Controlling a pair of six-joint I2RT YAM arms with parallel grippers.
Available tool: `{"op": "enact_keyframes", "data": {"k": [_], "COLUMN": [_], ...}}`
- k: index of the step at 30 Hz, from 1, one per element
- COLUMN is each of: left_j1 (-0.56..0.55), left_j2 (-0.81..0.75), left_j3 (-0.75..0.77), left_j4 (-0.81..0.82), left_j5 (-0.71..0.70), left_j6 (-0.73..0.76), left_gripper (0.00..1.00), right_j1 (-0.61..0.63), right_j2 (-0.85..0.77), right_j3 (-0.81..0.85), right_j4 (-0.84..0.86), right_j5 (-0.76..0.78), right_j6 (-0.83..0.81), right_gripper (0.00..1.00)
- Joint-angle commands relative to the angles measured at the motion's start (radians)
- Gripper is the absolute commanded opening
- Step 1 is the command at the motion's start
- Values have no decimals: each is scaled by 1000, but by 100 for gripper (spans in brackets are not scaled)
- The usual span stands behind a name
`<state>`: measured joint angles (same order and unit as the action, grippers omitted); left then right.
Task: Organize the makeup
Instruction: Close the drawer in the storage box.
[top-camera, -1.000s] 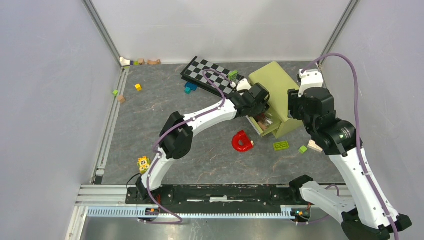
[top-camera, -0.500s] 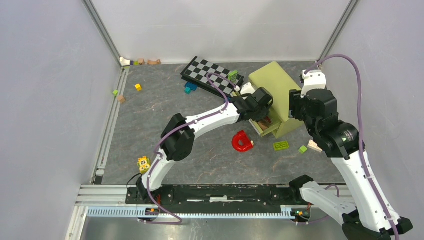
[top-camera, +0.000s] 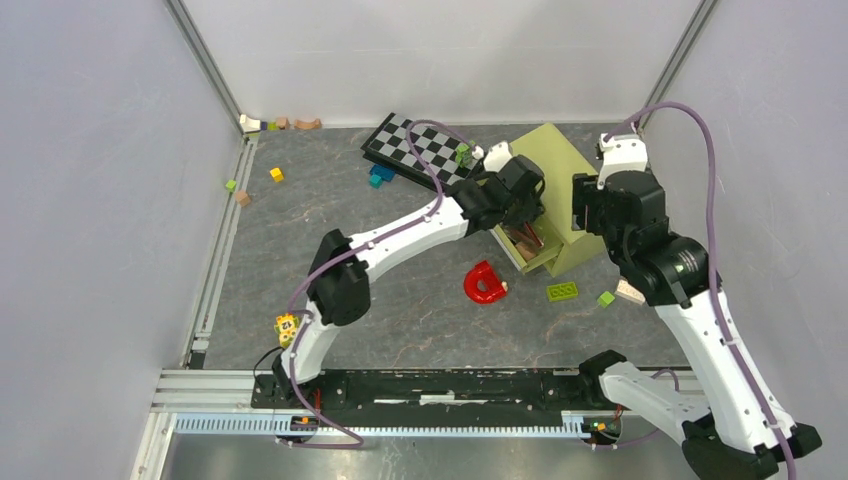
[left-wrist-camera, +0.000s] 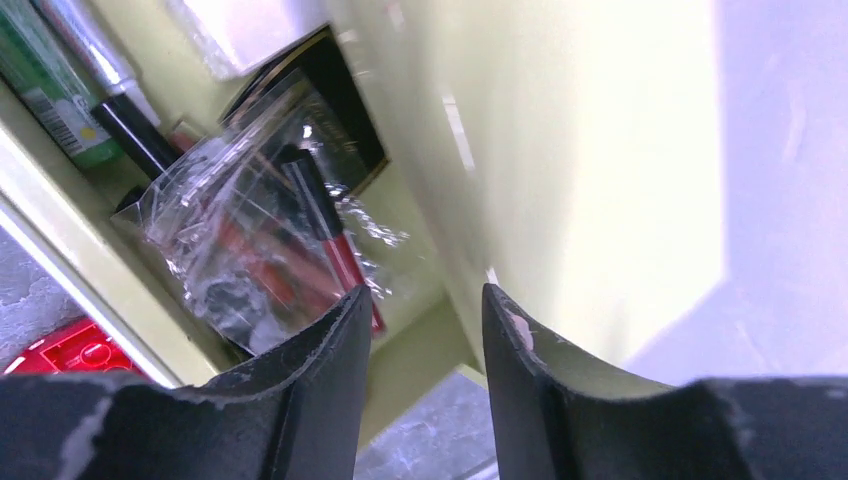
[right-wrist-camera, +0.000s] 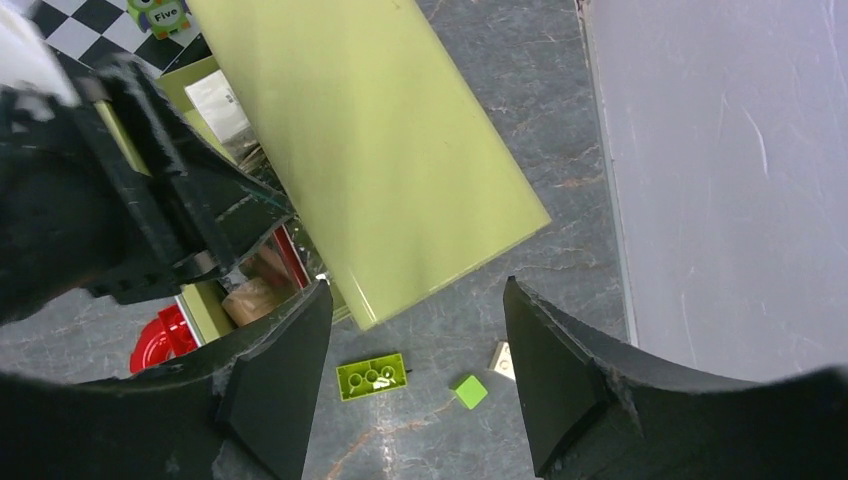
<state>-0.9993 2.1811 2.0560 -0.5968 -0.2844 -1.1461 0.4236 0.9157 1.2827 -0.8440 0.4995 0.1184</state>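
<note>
Here, L hand (left-wrist-camera: 423, 300) & R hand (right-wrist-camera: 415, 290) spread, crinkly clear bag (left-wrist-camera: 250, 240) in boxy green drawer (left-wrist-camera: 70, 235)

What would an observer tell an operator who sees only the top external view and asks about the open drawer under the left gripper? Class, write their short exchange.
Operator: What's in the drawer?
Observer: The left wrist view shows a clear plastic bag under a black-capped red tube.
Operator: Is the left gripper holding anything?
Observer: No, its fingers stand apart with nothing between them.
Operator: And the right gripper?
Observer: Open and empty, over the green cabinet's edge.
</note>
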Motion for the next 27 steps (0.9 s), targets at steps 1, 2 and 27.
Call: {"op": "enact_keyframes", "data": {"k": [1,2,27], "left_j1": [4,4,186], "left_j2": [-185,-210,-705], "left_j3": [-10,-29,-923], "left_j4": [67,71,376], "left_j5": [-37,-36,161], "left_j6": [156,179,376], "left_gripper": [54,56,69], "right_j1": [2,1,-369], "right_j2": [55,70,466], "right_j3": [6,10,256], "right_j4": [68,70,155], "right_j5": [21,21,-227], "right_j6": [33,37,63], "right_gripper": [71,71,72]}}
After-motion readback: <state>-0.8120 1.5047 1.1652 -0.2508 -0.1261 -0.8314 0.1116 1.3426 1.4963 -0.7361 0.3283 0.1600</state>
